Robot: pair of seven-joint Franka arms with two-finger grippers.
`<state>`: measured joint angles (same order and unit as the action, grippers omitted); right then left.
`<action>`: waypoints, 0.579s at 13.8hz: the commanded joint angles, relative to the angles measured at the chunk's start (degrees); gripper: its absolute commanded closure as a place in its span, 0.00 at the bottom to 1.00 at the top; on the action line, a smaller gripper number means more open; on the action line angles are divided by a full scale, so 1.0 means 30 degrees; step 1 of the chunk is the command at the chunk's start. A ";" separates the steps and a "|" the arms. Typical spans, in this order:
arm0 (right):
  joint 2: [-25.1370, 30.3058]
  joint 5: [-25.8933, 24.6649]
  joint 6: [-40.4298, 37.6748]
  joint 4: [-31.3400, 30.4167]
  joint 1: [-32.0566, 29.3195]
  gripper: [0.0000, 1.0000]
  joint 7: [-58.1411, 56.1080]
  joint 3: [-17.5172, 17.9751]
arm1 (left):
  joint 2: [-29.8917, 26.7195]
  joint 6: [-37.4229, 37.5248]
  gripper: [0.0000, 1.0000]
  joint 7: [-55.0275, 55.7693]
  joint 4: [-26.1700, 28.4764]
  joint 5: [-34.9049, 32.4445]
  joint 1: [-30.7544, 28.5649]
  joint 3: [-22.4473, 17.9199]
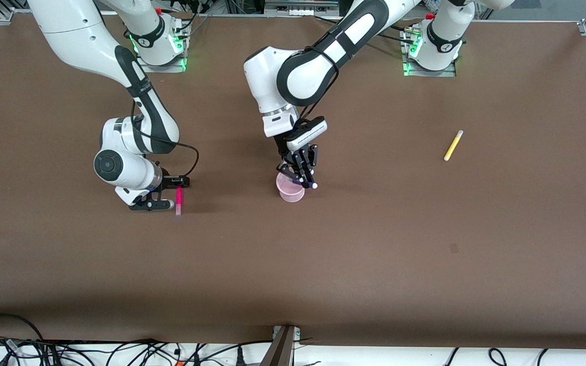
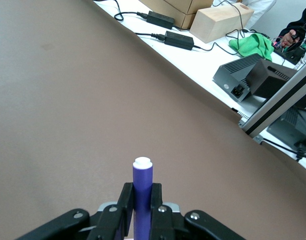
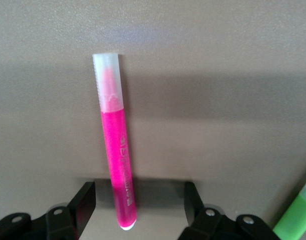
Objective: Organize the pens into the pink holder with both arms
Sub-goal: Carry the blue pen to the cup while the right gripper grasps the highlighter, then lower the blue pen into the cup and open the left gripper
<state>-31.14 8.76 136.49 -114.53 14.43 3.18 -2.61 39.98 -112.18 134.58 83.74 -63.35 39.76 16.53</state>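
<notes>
Pink holder upright near mid-table, serving as the drop point. Directly over its rim, purple pen pinched tight in the left gripper, tilted, apparently lined up for release into the holder. Toward the right arm's end from the holder, magenta pen flat on the table, straddled by the right gripper, fingers spread wide, seemingly ready to close. Sliver of green pen close by. Yellow pen well apart from the holder, toward the left arm's end, untouched.

Brown table, cables below
</notes>
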 commanded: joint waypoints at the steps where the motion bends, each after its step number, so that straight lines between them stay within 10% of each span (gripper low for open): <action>1: 0.0420 0.0360 0.0994 -0.1019 -0.0005 0.25 -0.0004 0.0166 | 0.0647 0.0565 1.00 0.0402 -0.0610 -0.0999 0.0633 -0.0471; 4: 0.0450 0.0738 0.1144 -0.1051 -0.0005 0.50 0.0083 0.0664 | 0.0765 0.0536 0.98 0.0373 -0.0610 -0.1030 0.0633 -0.0501; 6: 0.0450 0.1151 0.1261 -0.1080 -0.0005 0.40 0.0084 0.0811 | 0.0736 0.0595 0.91 0.0344 -0.0610 -0.1059 0.0633 -0.0501; 8: 0.0450 0.1152 0.1291 -0.1226 -0.0005 0.24 0.0084 0.0811 | 0.0706 0.0624 0.42 0.0315 -0.0639 -0.1030 0.0633 -0.0559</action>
<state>-30.44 10.94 139.01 -116.12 14.42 3.37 -0.89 41.39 -111.48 134.65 83.50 -64.61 40.68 15.65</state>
